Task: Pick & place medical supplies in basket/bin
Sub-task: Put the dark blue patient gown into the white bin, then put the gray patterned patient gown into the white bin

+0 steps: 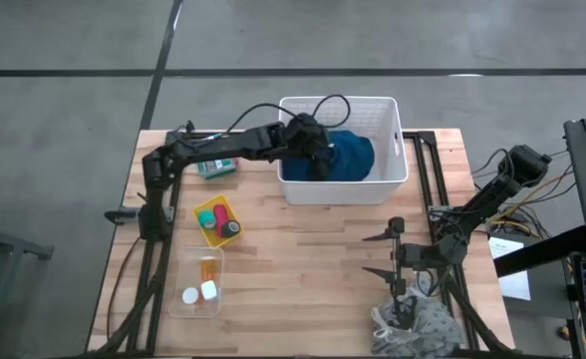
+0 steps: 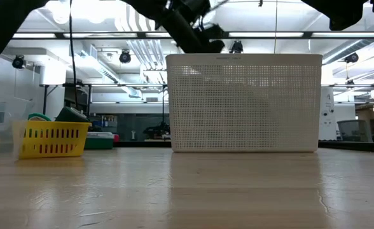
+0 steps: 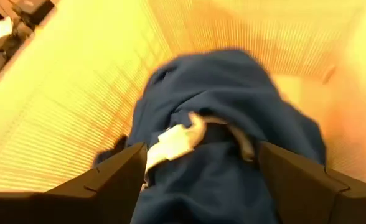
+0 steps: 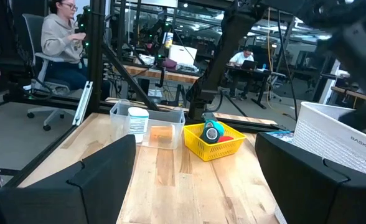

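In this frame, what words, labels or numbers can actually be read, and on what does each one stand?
"BASKET": on the outer wall of the white tub, in the right wrist view.
White tag on the dark blue garment: no print readable.
Label on the white bottle in the clear box: too small to read.
Green packet: its pattern is too small to read.

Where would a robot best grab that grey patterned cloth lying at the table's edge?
Probably from straight above, pinching the raised crumpled fold at the middle of the grey patterned cloth. It lies bunched in a soft heap with no rigid edge, so a top fold gives the fingers something to close on. The right gripper, open, waits closest.
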